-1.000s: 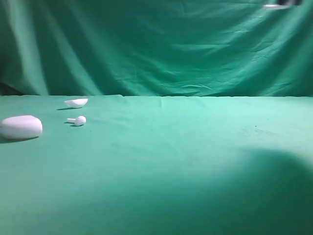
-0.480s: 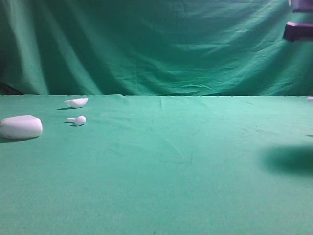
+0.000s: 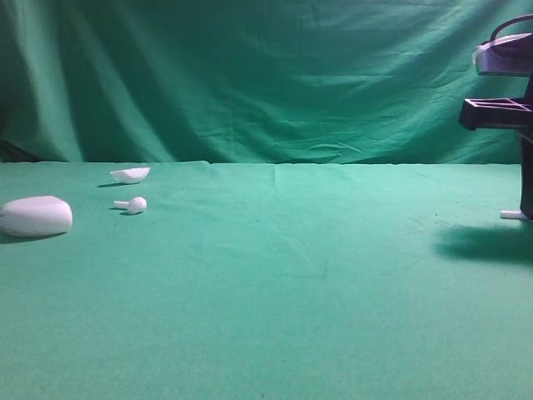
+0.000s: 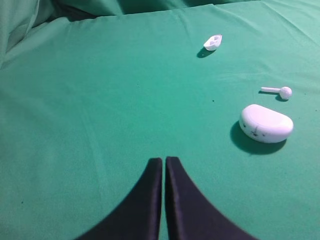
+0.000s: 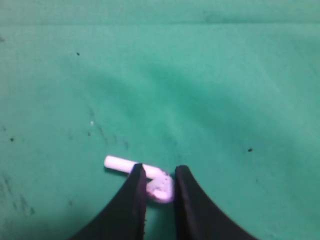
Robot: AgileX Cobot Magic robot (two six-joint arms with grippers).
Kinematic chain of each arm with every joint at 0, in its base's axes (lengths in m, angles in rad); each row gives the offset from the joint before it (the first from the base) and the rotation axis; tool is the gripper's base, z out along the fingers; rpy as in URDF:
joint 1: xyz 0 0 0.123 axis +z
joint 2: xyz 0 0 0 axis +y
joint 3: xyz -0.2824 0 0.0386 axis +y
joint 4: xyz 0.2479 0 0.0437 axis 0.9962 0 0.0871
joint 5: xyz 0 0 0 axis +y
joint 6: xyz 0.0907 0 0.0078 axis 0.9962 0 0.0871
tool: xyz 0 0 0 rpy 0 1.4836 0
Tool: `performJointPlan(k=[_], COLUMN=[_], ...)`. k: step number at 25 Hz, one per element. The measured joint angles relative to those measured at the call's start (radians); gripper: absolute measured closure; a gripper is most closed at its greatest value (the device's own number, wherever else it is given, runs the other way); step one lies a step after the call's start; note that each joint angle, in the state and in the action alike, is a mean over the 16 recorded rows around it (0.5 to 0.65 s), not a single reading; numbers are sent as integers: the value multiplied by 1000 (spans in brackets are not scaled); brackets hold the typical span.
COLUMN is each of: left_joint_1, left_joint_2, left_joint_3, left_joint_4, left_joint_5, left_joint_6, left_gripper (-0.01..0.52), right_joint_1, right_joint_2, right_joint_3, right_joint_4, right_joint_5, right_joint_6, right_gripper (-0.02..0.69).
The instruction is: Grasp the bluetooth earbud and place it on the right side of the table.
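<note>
The bluetooth earbud [image 5: 159,186] is pinched at its head between the fingers of my right gripper [image 5: 160,172], with its long white stem sticking out to the left. In the high view the gripper [image 3: 525,210] hangs at the far right edge, low over the green table [image 3: 333,275], and the stem [image 3: 514,215] shows just at the cloth. I cannot tell whether it touches. My left gripper [image 4: 164,161] is shut and empty over bare cloth; it does not show in the high view.
A white pebble-shaped case [image 3: 35,216] lies at the far left, also in the left wrist view [image 4: 266,123]. Beside it lie a second earbud [image 3: 133,204] [image 4: 283,92] and a small white shell piece [image 3: 130,174] [image 4: 213,42].
My right arm has come down from the top right corner to just above the table's right side, carrying the earbud. Its shadow has shrunk towards the right. The left-side objects have not moved.
</note>
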Motion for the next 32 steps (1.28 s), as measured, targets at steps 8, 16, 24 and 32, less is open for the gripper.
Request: performJointPlan(k=[8,16,24,32], left_joint_1=[0,0,0,0], left_joint_2=[0,0,0,0], left_joint_3=[0,0,0,0], left_joint_4=[0,0,0,0], left_joint_5=[0,0,0,0], left_joint_6=[0,0,0,0], left_gripper=[514,514,514,514], right_joint_1=[0,0,0,0], right_joint_2=[31,24,-77,-344], right_joint_3=[0,-11,-73,-129], right_joint_4=[3,18,44,66], right_joint_5=[-24,12,150,319], right_joint_6=[0,-11,-40,-71], right_gripper=[490,408,379,500])
